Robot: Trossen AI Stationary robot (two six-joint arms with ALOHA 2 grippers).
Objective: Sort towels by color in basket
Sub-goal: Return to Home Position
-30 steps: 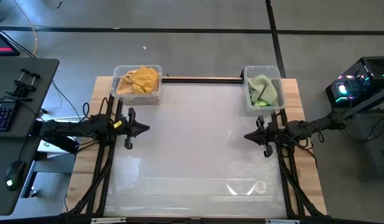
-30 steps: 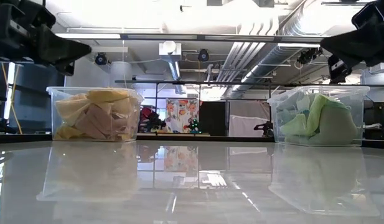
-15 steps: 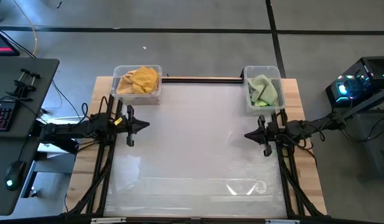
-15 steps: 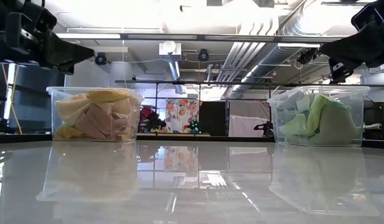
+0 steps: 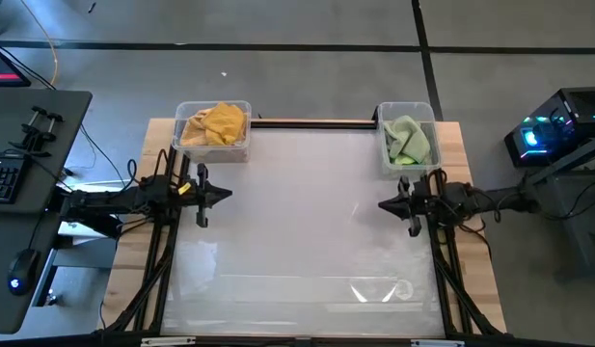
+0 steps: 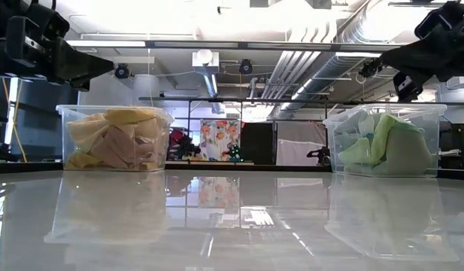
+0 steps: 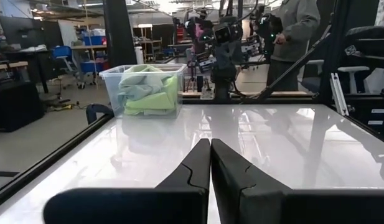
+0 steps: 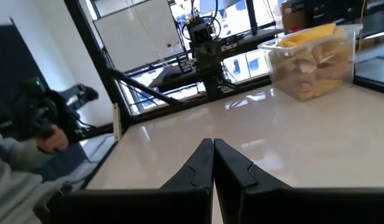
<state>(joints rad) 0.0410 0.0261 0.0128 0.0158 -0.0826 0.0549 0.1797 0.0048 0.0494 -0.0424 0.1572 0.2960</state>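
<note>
Yellow, pink and pale orange towels (image 5: 215,124) lie heaped in a clear bin (image 5: 188,146) at the table's far left corner. This bin shows again in the low view (image 6: 115,138) and the right wrist view (image 8: 313,59). Green towels (image 5: 408,140) fill a second clear bin (image 5: 383,165) at the far right corner, also seen in the low view (image 6: 386,143) and the left wrist view (image 7: 147,90). My left gripper (image 5: 225,196) hovers shut near the left edge, in front of the yellow bin. My right gripper (image 5: 384,205) hovers shut near the right edge, in front of the green bin. Both point inward over the bare table.
The glossy white tabletop (image 5: 297,231) stretches between the two arms. A black rail (image 5: 311,122) runs along the far edge between the bins. A desk with a keyboard (image 5: 3,178) stands left of the table. A person (image 7: 294,28) stands beyond the right side.
Both grippers have drifted slightly toward the far edge and stayed shut. The towels and bins have not moved.
</note>
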